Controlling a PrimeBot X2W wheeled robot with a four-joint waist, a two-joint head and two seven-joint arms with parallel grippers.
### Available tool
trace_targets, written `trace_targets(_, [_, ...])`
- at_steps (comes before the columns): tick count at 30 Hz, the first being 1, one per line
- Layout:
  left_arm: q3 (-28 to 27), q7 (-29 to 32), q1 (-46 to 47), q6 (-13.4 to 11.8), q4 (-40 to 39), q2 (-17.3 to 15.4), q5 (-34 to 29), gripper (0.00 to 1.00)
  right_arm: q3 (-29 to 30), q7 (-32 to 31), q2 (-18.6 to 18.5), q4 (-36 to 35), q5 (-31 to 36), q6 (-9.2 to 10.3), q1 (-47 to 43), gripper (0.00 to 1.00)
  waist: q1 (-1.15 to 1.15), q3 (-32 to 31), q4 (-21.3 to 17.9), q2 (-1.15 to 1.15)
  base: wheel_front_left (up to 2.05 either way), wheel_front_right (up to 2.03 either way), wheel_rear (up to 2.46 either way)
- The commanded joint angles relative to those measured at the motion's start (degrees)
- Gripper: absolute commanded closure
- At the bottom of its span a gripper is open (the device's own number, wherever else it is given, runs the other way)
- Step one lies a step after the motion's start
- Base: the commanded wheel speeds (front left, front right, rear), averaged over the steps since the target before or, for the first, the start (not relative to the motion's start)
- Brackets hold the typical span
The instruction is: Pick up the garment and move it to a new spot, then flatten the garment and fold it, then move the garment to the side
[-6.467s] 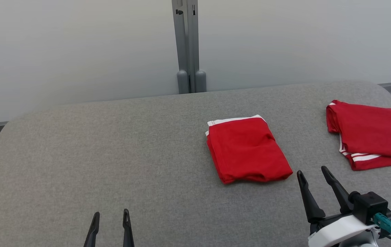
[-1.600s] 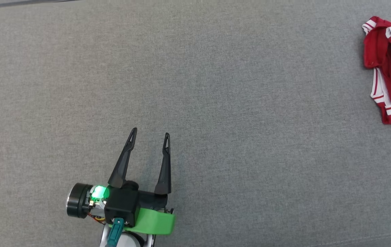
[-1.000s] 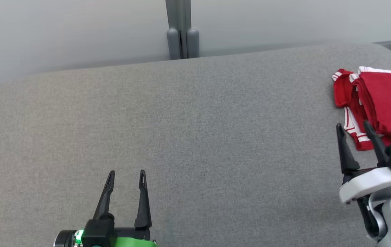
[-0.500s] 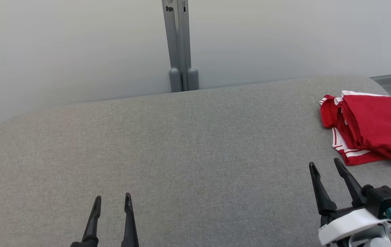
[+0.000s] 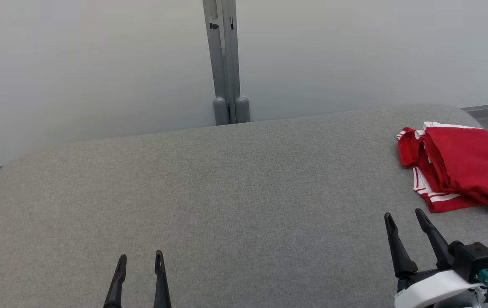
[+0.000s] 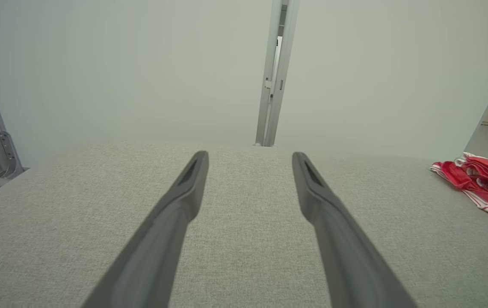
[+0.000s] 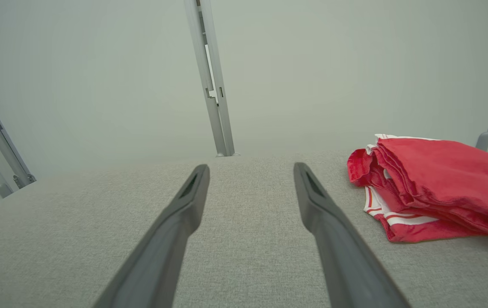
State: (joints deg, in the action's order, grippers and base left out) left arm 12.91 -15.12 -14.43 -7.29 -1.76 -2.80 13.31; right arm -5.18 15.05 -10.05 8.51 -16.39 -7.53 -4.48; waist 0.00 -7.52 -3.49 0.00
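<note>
red fabric with white trim, the garment [image 5: 462, 167] lies folded in a layered bundle at the far right of the grey cloth-covered table [image 5: 226, 192], close to its rounded right corner. white stripes show along the bundle's lower left edge, and a white band runs along its far edge.

the right gripper [image 5: 403, 213] sits at the lower right of the head view, its two dark fingers spread apart and holding nothing, their tips near the garment's front edge but clear of it. a white collar [image 5: 430, 291] and a black block with a teal plug sit behind the fingers. in the right wrist view the right gripper [image 7: 250, 166] points across bare grey cloth, with the garment [image 7: 436, 184] off to the right of its fingers and not touching them.

the left gripper [image 5: 140, 255] rises from the bottom edge at the lower left, jaws likewise parted and empty, well apart from the garment. in the left wrist view the left gripper [image 6: 249, 154] aims across the open tabletop, the garment [image 6: 479, 179] small at the right edge.

behind the table stands a pale wall, split by a grey upright post [image 5: 226, 64].
</note>
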Motion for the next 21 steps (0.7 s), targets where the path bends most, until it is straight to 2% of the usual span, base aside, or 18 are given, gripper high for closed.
trace_targets(1, [-0.2,0.0,-0.7,0.2,0.1,-0.2,0.0,0.0,-0.1,0.1,0.0,0.1,0.5,0.1,-0.8,0.0,0.0,0.0,0.1,0.0,0.0,0.0,0.0])
trace_targets(21, [-0.4,0.0,-0.2,-0.1,1.7,-0.2,-0.6,0.0,-0.4,0.1,0.3,0.8,0.5,0.1,-0.1,0.0,0.0,0.1,0.8,0.0,0.0,0.0,0.0])
